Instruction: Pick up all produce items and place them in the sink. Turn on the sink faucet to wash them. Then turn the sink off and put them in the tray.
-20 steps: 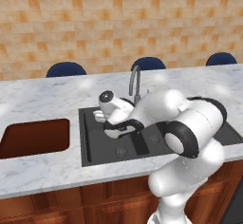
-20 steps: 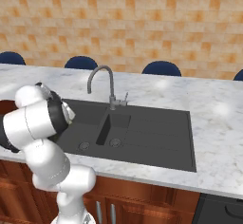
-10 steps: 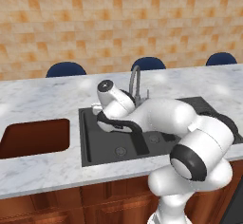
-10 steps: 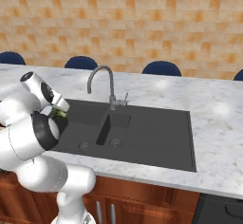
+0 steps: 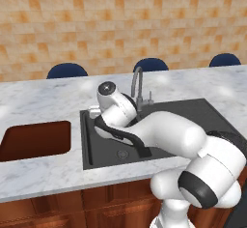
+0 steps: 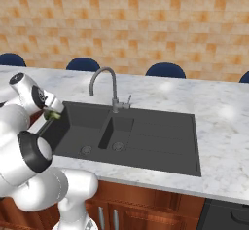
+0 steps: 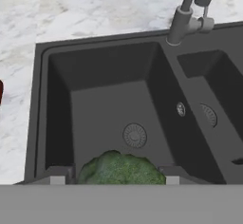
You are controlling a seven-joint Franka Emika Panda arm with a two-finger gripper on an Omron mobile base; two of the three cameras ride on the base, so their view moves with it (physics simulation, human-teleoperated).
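Note:
A lumpy green broccoli piece (image 7: 118, 168), the produce item, sits between my fingertips (image 7: 57, 176), and my gripper (image 7: 114, 176) is shut on it. In the right base view the same green piece (image 6: 52, 113) hangs at the gripper (image 6: 50, 111), above the left end of the dark double-basin sink (image 6: 160, 141). Below it lies the wide basin (image 7: 95, 104) with its round drain (image 7: 135, 135). The grey gooseneck faucet (image 6: 104, 73) stands at the sink's back rim, also visible as faucet (image 5: 137, 79) and faucet (image 7: 182, 21). The reddish-brown tray (image 5: 34, 140) is set into the counter left of the sink (image 5: 87, 145).
White marble counter (image 5: 48, 96) surrounds the sink and tray. Several blue chair backs (image 5: 66, 70) line the far side under an orange tiled wall. My own white arm (image 5: 164, 135) stretches over the sink's front half. The narrower basin (image 7: 213, 85) lies right of the wide one.
The hand has swung left and risen a little with the broccoli still held, over the sink's left end. The arm has stretched out behind it.

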